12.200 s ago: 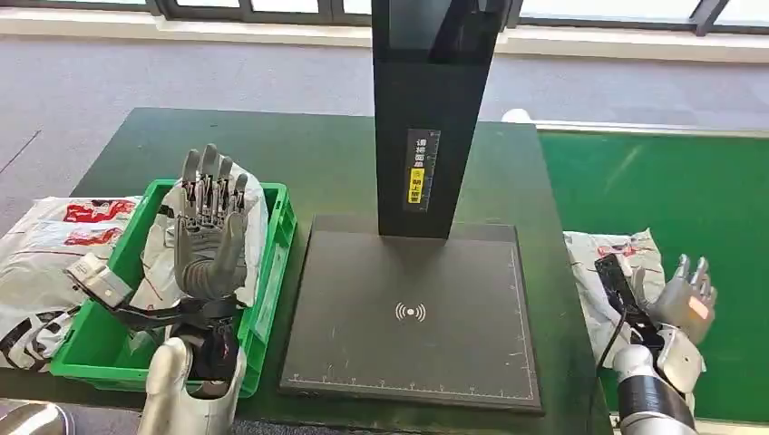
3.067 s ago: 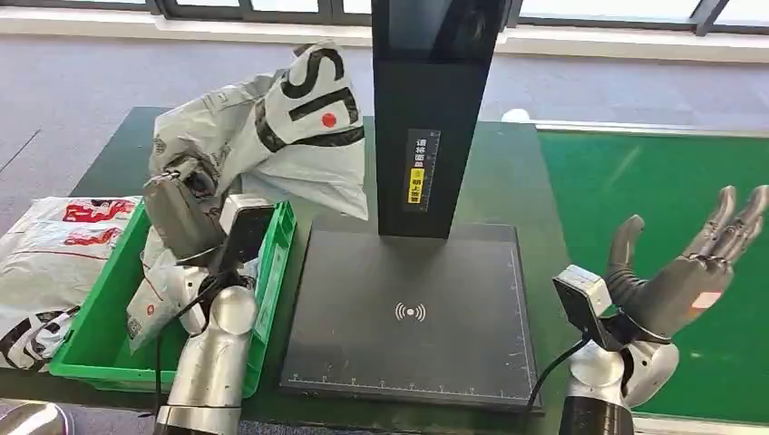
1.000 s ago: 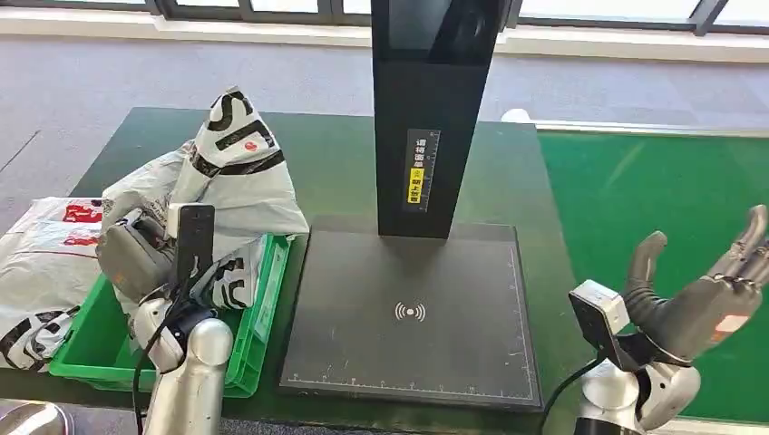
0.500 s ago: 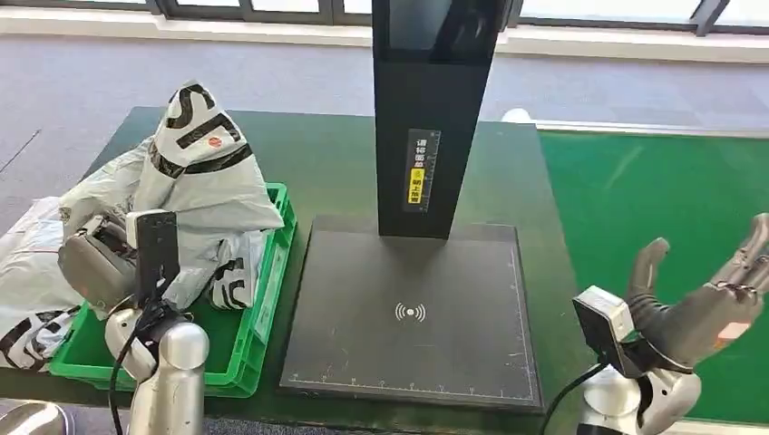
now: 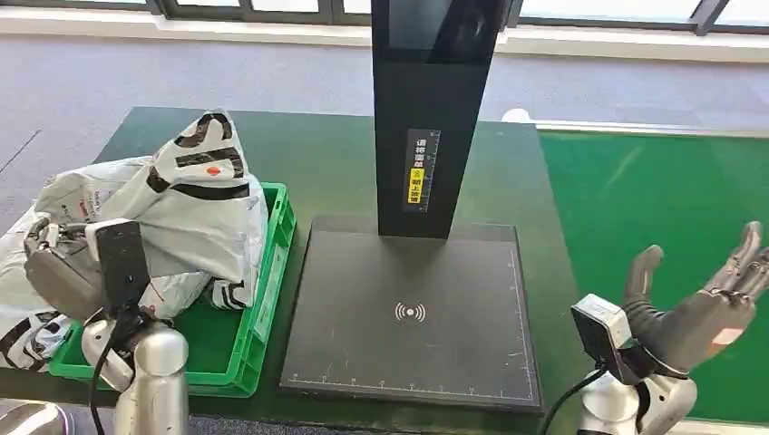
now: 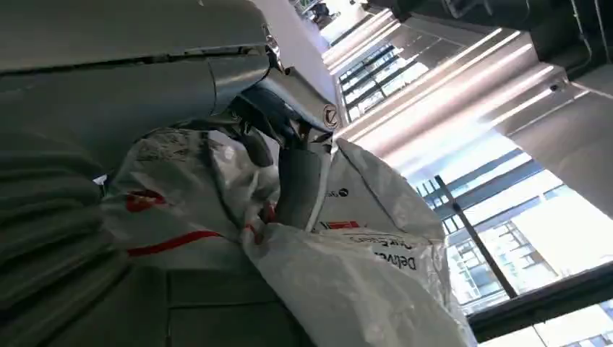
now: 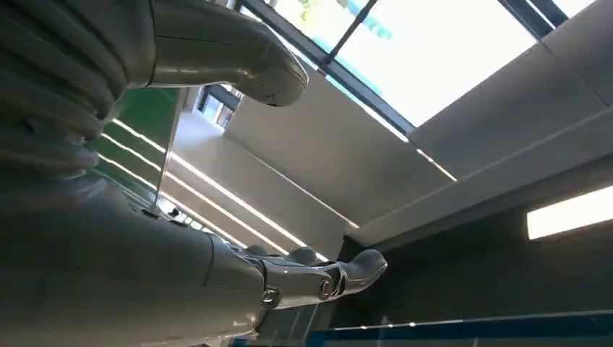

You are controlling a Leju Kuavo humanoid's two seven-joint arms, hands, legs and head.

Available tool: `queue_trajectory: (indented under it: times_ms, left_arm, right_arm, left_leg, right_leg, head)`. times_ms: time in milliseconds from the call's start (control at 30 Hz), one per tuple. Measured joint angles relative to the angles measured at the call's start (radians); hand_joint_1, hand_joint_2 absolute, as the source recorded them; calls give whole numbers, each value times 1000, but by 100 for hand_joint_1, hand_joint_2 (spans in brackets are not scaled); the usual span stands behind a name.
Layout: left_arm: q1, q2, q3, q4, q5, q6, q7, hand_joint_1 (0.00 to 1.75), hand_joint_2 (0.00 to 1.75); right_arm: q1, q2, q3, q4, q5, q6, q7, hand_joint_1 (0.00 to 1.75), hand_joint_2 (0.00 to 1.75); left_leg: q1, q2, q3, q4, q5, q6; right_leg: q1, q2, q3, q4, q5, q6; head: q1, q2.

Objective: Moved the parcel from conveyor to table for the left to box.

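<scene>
Grey-white plastic is what we're mostly looking at here: the parcel (image 5: 186,208), a crinkly mailer bag with black lettering and red marks, is being held up over the green box (image 5: 245,349) at the left end of the worktop (image 5: 326,163). We're gripping it with our left hand (image 5: 63,272), and in the wrist view the fingers (image 6: 300,184) are clamped into the bag's folds, so it's clearly not released yet. The bag's lower edge is sagging down inside the box, though we can't tell whether it's actually resting on the bottom. Our right hand (image 5: 698,313) is hovering palm-up over the green conveyor (image 5: 653,199), fingers spread apart and holding nothing. So as we're reading it, the conveyor-to-worktop part is looking done, since there's no parcel on the visible belt or on the black scanner pad (image 5: 413,313), and we're in the boxing part now. What's left, we're guessing, is lowering the bag fully in and letting go. Another similar mailer (image 5: 23,331) is lying just outside the box on the far left.
</scene>
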Motion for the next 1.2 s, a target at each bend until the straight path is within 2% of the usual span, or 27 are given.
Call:
queue_trajectory:
  times_ms: [300, 500, 1000, 1033, 1167, 1200]
  left_arm:
    - [8, 0, 43, -17, 24, 3, -8, 0, 0]
    - [10, 0, 65, -32, 87, 3, -69, 0, 0]
    - [11, 0, 72, -30, 82, 3, -80, 0, 0]
    - [11, 0, 72, -30, 92, 3, -92, 0, 175]
    - [6, -1, 49, -3, 384, 0, -266, 0, 175]
    - [0, 0, 15, 6, 504, -20, -308, 0, 0]
  right_arm:
    - [0, 0, 0, 17, 6, 0, -1, 0, 175]
    - [0, 0, 0, 25, 13, 0, 14, 0, 175]
    - [-1, 0, 0, 46, 16, 0, -7, 0, 175]
    - [-1, 0, 0, 48, 16, 0, -7, 0, 175]
    - [-2, 0, 0, 52, -4, 0, -7, 0, 175]
    - [-2, 0, 0, 52, -26, 0, -6, 0, 175]
  left_leg:
    - [0, 0, 0, 0, 0, 0]
    - [0, 1, 0, 0, 0, 0]
    - [0, 0, 0, 0, 0, 0]
    - [0, 0, 0, 0, 0, 0]
    - [0, 0, 1, 0, 0, 0]
    - [0, -1, 0, 0, 0, 0]
  right_leg:
    - [0, 0, 0, 0, 0, 0]
    - [0, 0, 0, 0, 0, 0]
    - [0, 0, 0, 0, 0, 0]
    - [0, 0, 0, 0, 0, 0]
    - [0, 0, -2, 0, 0, 0]
    - [0, -1, -1, 0, 0, 0]
  head:
    - [0, 0]
    - [0, 0]
    - [0, 0]
    - [0, 0]
    - [0, 0]
    - [0, 0]
